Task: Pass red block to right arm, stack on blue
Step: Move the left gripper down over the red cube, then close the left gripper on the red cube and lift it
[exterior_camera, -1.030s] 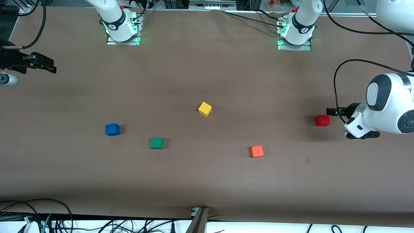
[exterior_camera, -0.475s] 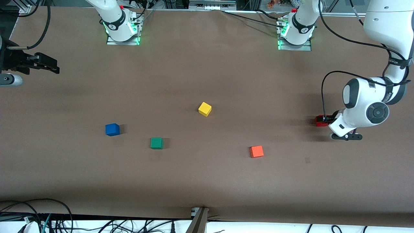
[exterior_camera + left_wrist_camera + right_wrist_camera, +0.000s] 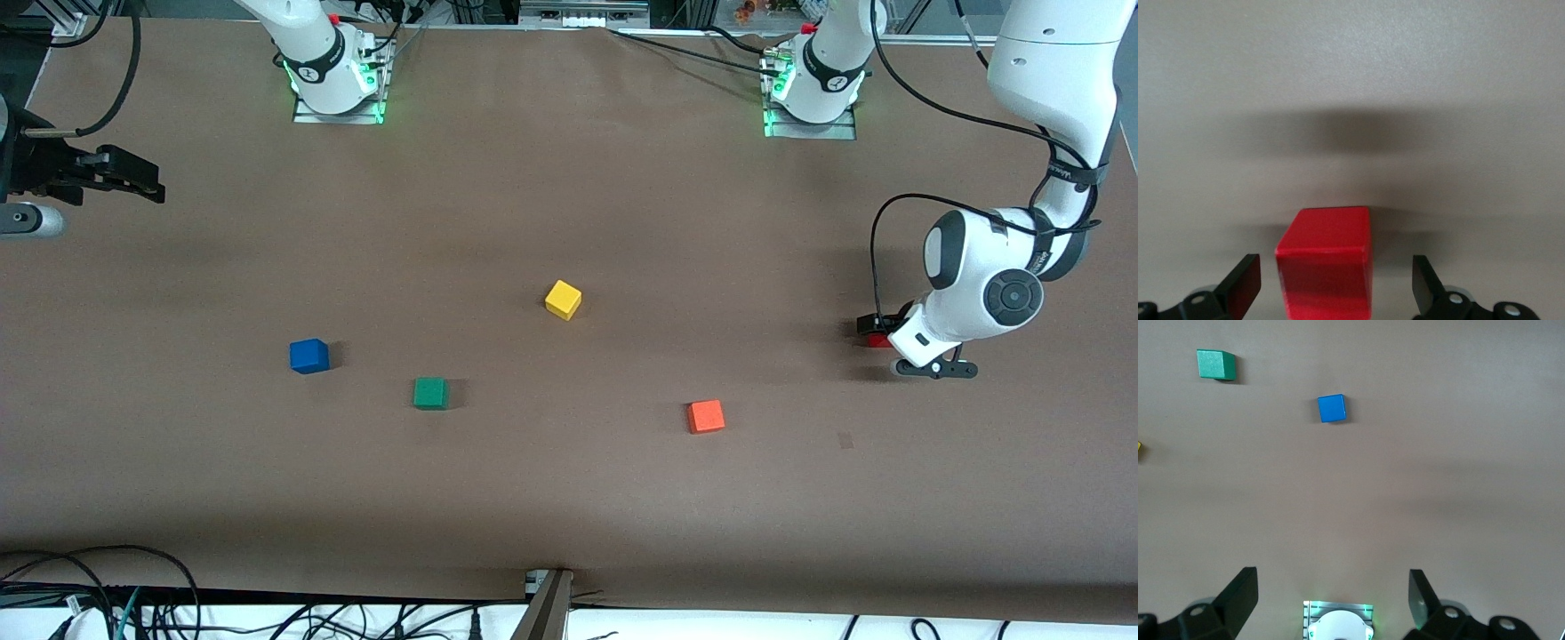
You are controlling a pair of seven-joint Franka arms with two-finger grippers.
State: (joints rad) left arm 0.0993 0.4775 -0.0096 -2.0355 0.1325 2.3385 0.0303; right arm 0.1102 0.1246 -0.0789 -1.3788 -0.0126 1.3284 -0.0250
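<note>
The brown table (image 3: 569, 498) fills almost the whole front view. The left arm (image 3: 1049, 80) comes down the right edge of that frame and bends low over the table at middle right. The right arm waits; only its dark gripper end shows, at the upper left edge.

The left gripper (image 3: 1337, 293) is down at the red block (image 3: 1326, 263). In the left wrist view the block stands between the two black fingers (image 3: 1245, 283), with a gap on each side, so the jaws are spread wide and pinch nothing yet. The block sits a little closer to one finger than to the other. Its faces look square to the fingers, so I judge that a straight closing should catch it. This arm is clearly the nearer one to the block.

The right gripper (image 3: 116, 173) is also spread and empty; the right wrist view looks down between its fingers at the table, with the green and blue cubes in sight.

The blue cube (image 3: 308, 356) lies at middle left of the front view, well apart from the red block, on the table. The yellow cube (image 3: 563, 299) is near the centre, the green cube (image 3: 430, 392) lower left of centre, the orange cube (image 3: 705, 415) lower right of centre.

In the front view the red block is almost all covered by the left wrist; only a red sliver (image 3: 878, 340) shows. The block's lower part is cut off in the left wrist view.
</note>
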